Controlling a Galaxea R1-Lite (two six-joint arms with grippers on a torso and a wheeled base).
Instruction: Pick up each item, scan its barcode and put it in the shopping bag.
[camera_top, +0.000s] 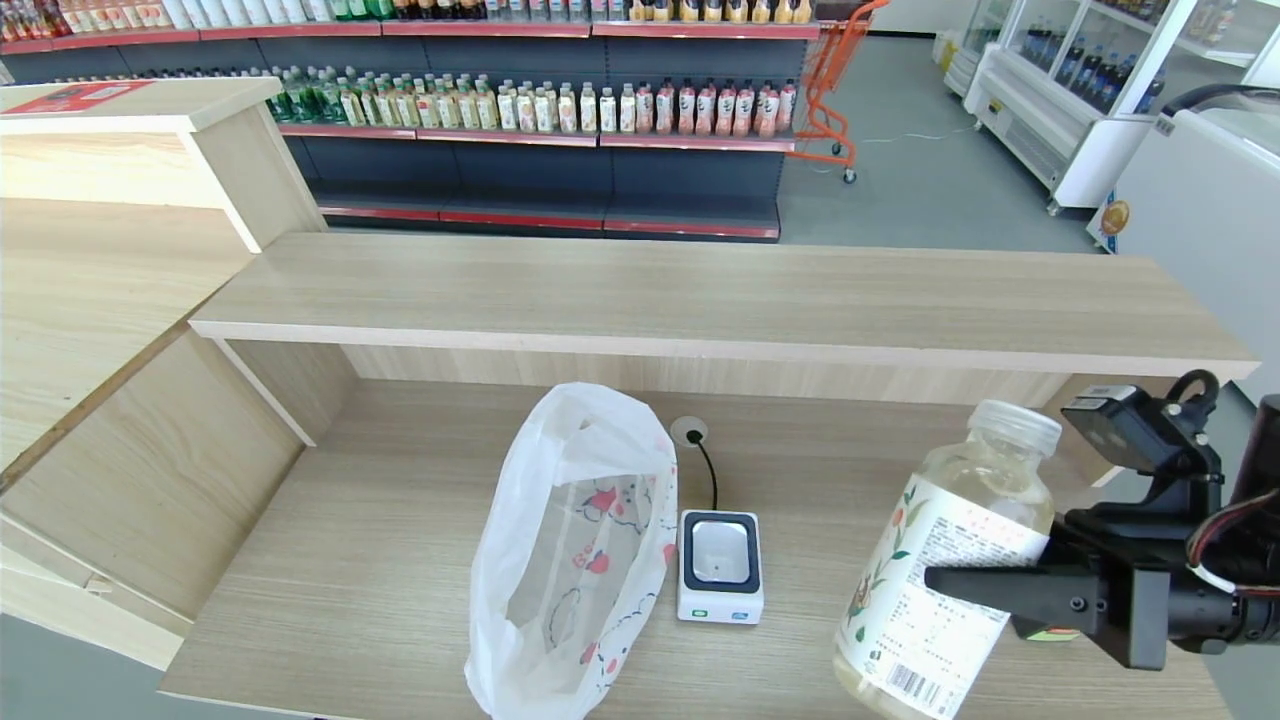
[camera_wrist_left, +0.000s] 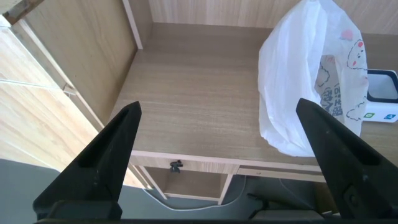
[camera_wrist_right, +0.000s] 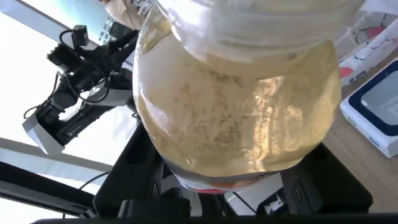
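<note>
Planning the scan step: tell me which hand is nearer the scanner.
Right. The right hand, holding the bottle, is just to the scanner's right; the left hand is past the counter's near edge, beyond the bag.

The right arm sits at the near right, its gripper (camera_top: 985, 588) clamped sideways around a bottle (camera_top: 960, 515). The left gripper (camera_wrist_left: 219, 109) hangs with fingers spread wide.

Tally: scanner (camera_top: 720, 566), n=1. Shopping bag (camera_top: 575, 550), n=1, at 9 o'clock of scanner. Bottle (camera_top: 945, 570), n=1, at 4 o'clock of scanner. Orange cart (camera_top: 836, 95), n=1, far off at 1 o'clock.
</note>
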